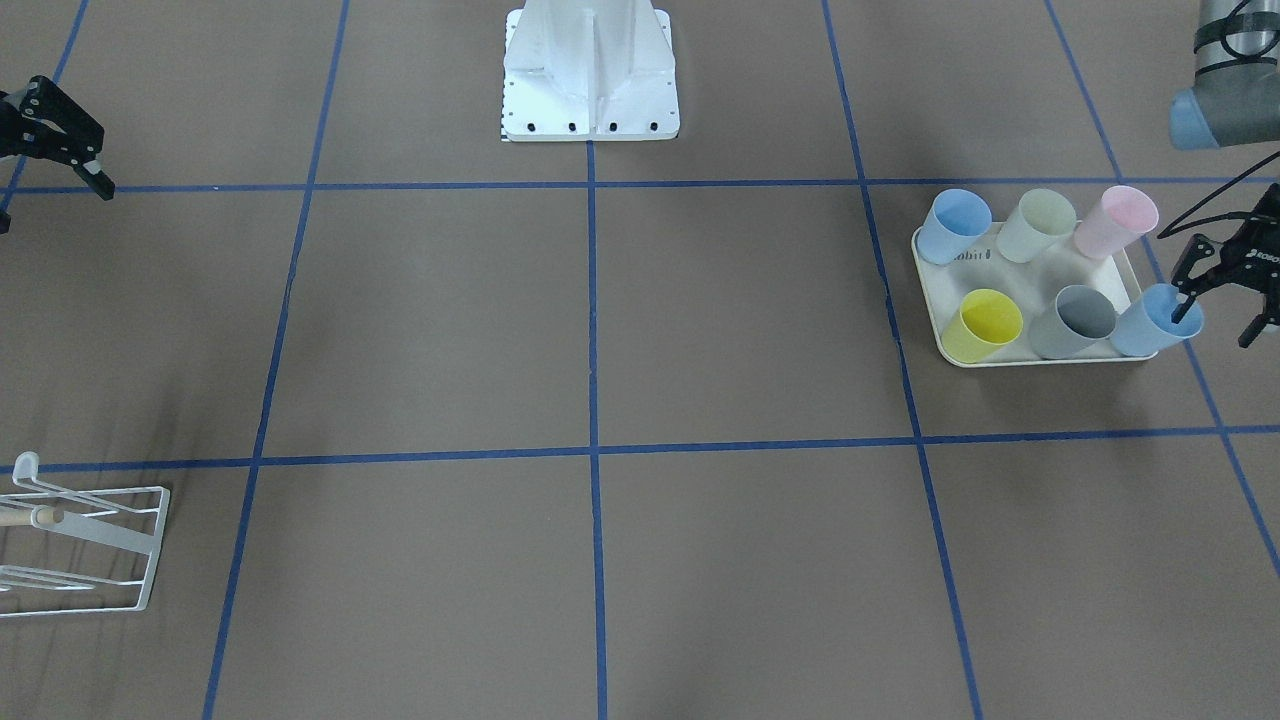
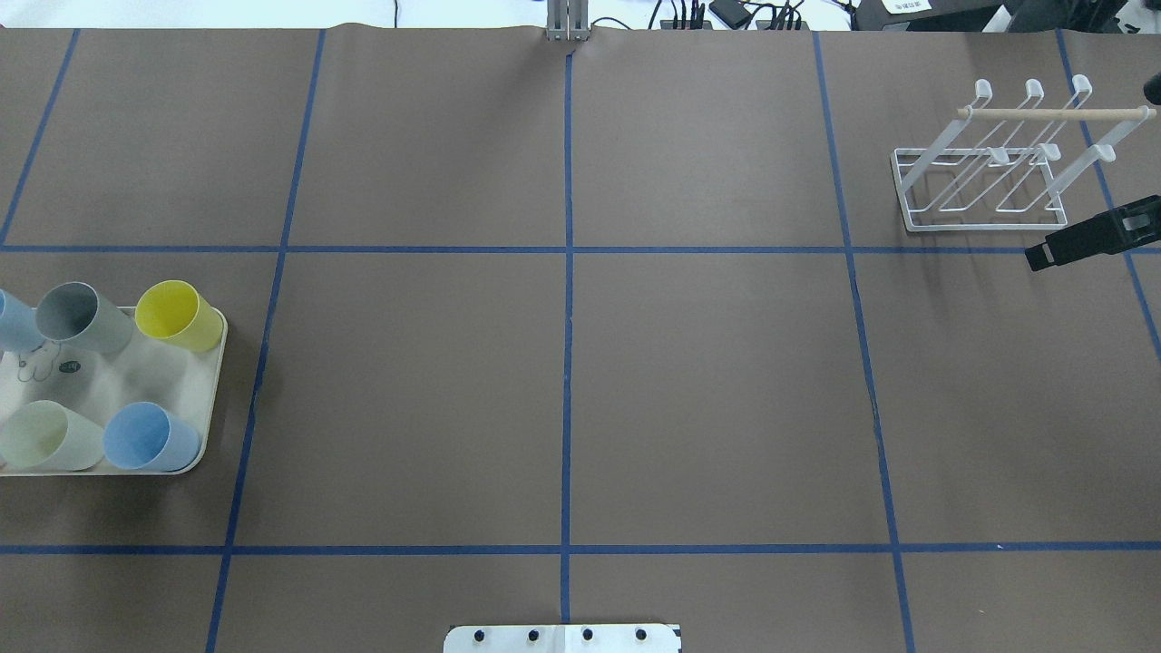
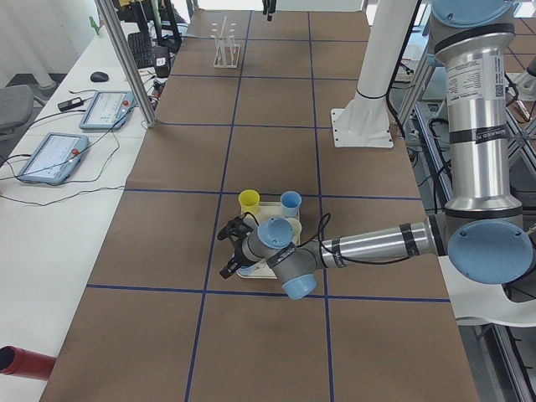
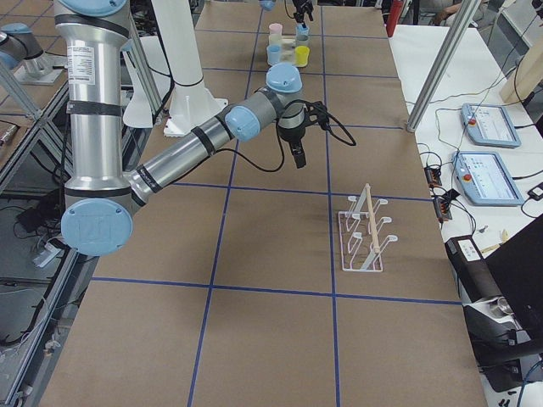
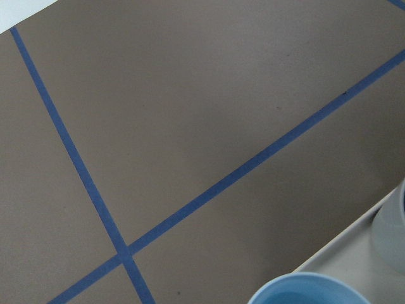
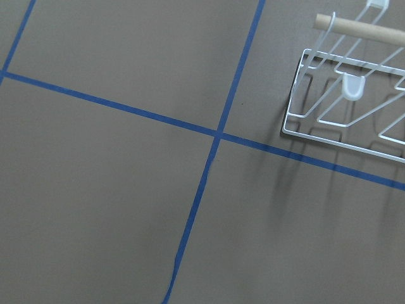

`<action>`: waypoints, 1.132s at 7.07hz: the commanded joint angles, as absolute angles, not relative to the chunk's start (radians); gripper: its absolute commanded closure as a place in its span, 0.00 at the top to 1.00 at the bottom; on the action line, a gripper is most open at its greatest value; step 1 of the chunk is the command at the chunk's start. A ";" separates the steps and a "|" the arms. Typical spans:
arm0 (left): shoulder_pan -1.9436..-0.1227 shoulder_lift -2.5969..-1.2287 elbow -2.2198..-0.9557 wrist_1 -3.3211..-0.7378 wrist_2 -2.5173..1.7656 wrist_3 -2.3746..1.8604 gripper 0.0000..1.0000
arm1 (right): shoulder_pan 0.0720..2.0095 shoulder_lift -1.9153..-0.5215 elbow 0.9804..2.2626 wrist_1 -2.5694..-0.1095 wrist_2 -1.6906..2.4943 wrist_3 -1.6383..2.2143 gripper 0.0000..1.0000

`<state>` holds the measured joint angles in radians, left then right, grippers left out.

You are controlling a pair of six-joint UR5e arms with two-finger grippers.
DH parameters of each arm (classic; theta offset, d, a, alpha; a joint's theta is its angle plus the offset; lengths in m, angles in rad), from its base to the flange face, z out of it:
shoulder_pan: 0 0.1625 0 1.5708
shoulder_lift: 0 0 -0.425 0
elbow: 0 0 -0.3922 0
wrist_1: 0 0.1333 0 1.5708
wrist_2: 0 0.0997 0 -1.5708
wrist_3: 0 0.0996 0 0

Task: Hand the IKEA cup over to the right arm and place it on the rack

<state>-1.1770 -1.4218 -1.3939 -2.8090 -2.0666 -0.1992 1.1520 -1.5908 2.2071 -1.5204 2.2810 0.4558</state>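
- The left gripper point(image 1: 1215, 320) is seen at the outer corner of the cream tray point(image 1: 1020, 282), on the robot's left side of the table.
- Its jaws are held apart. One finger point(image 1: 1186, 303) is dipped into the mouth of the light-blue cup point(image 1: 1145, 328), while the other is kept outside the cup's wall. The wall is not yet pinched.
- The light-blue cup is found standing in the tray's corner, just beside a grey cup point(image 1: 1072, 322).
- Four more cups are held in the tray: a yellow cup point(image 1: 982, 326), a second blue cup point(image 1: 950, 227), a pale green cup point(image 1: 1035, 226) and a pink cup point(image 1: 1115, 223).
- The right gripper point(image 2: 1039, 256) is held above the table near the white wire rack point(image 2: 984, 186), apart from it. In the front-facing view its jaws appear spread with nothing between them, though one is cut off by the picture's edge.
- The rack is seen on the robot's right, well apart from the tray, with no cup hung on its prongs.
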 commanded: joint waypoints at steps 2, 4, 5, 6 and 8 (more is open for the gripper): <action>-1.175 -1.422 -1.393 -2.810 -2.072 -0.196 0.20 | 1.152 -1.591 2.206 -1.520 2.269 0.456 0.99; -1.175 -1.422 -1.393 -2.810 -2.075 -0.190 0.21 | 1.154 -1.592 2.206 -1.520 2.269 0.456 0.99; -1.175 -1.422 -1.393 -2.810 -2.077 -0.189 0.28 | 1.152 -1.592 2.206 -1.520 2.269 0.456 0.99; -1.175 -1.424 -1.394 -2.810 -2.077 -0.189 0.32 | 1.154 -1.592 2.206 -1.520 2.269 0.456 0.99; -1.170 -1.424 -1.394 -2.809 -2.079 -0.183 0.33 | 1.152 -1.592 2.206 -1.520 2.266 0.456 0.99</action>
<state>-1.1736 -1.4233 -1.3941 -2.8099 -2.0779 -0.1847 1.1531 -1.5923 2.2058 -1.5202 2.2674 0.4556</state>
